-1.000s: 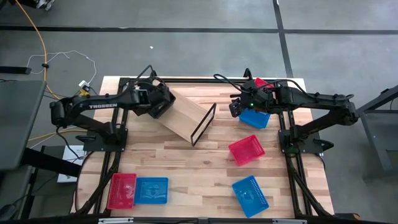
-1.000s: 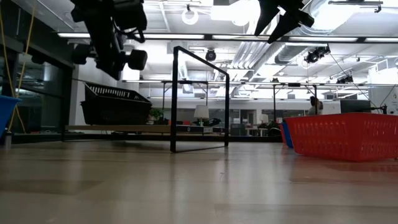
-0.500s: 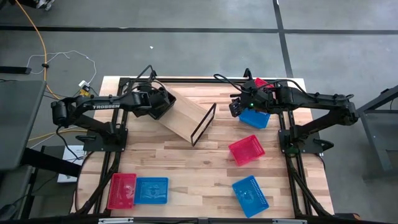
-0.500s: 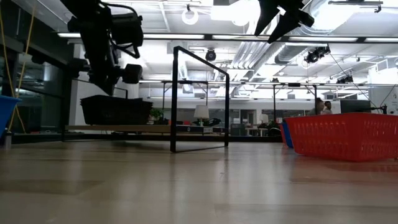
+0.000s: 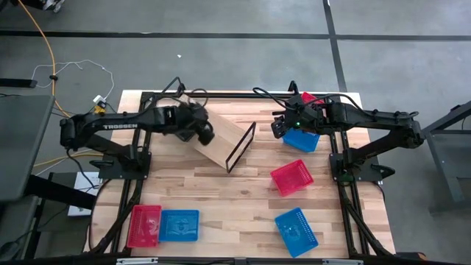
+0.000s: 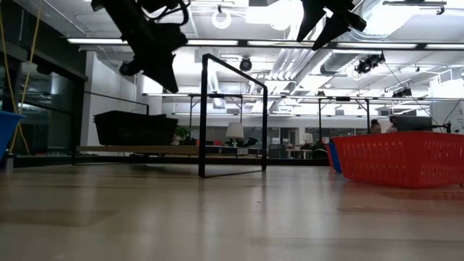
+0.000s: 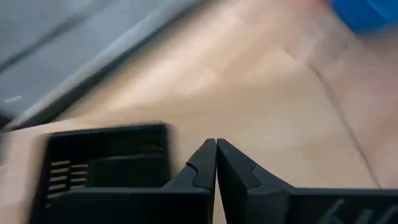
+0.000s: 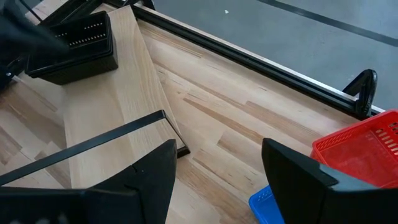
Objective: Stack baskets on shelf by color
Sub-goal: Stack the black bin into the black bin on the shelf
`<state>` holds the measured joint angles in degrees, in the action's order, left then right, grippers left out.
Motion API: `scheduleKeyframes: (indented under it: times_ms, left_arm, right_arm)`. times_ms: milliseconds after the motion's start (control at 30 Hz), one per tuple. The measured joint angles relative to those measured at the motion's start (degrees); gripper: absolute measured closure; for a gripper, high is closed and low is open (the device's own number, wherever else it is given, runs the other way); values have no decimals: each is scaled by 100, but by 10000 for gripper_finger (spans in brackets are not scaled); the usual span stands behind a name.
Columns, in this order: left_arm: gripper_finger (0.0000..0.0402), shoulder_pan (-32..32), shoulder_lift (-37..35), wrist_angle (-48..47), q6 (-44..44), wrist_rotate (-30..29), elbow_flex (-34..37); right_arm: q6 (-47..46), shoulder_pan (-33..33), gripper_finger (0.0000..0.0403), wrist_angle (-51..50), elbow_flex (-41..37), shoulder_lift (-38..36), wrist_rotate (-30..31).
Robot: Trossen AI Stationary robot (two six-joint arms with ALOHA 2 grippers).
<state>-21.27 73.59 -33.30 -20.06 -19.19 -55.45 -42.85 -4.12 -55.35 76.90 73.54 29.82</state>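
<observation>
1. Nearest the table's front edge in the high view lie a red basket (image 5: pixel 144 225) and a blue basket (image 5: pixel 179 225), side by side and touching; the low view shows only a blue corner (image 6: pixel 9 134) at its far left, cut off by the frame, and I cannot tell which basket that is.
2. A second blue basket (image 5: pixel 296 232) lies at front right, a second red basket (image 5: pixel 291 177) beyond it; in the low view that red basket (image 6: pixel 395 158) fills the right side and hides most of what lies behind it.
3. The shelf (image 5: pixel 224 140) lies at an angle mid-table, its black frame (image 5: pixel 241 146) at the end toward the right arm.
4. The black basket (image 8: pixel 78 48) sits on the shelf's far end. The high view hides it under the left arm; the low view (image 6: pixel 135 128) and the right wrist view show it plainly.
5. The left gripper (image 5: pixel 204 133) hangs over the shelf just beside that basket. Its wrist view, blurred, shows the fingers (image 7: pixel 205 163) pressed together, holding nothing, with the basket (image 7: pixel 107 160) just to their left.
6. The right gripper (image 5: pixel 278 126) waits above the table beside a third blue basket (image 5: pixel 301 139), with a red one (image 5: pixel 308 97) partly hidden under the arm. Its fingers (image 8: pixel 155 168) stand wide apart and empty.
</observation>
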Motion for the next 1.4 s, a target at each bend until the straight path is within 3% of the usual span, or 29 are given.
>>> scheduleKeyframes:
  times_ms: [100, 367, 567, 767, 1000, 1400]
  left_arm:
    - [401, -9, 202, -518, 843, 625, -346]
    - [401, -248, 1464, -2199, 3456, 1141, -1565]
    - [401, -218, 2208, -2299, 5637, 1017, -2034]
    - [401, -291, 2513, -2344, 6088, 487, -2065]
    - [401, -476, 2524, -2935, 6420, 995, -2059]
    - [401, -633, 2528, -2837, 6976, 719, -1637]
  right_arm:
    - [2, 0, 181, 2, 0, 0, 0]
    - [-1, 0, 181, 4, 2, 0, -12]
    - [36, -1, 181, 0, 2, 0, -146]
    - [37, 0, 181, -2, 2, 0, -146]
    - [38, 0, 181, -2, 2, 0, -146]
    - [42, -2, 181, -2, 2, 0, -114]
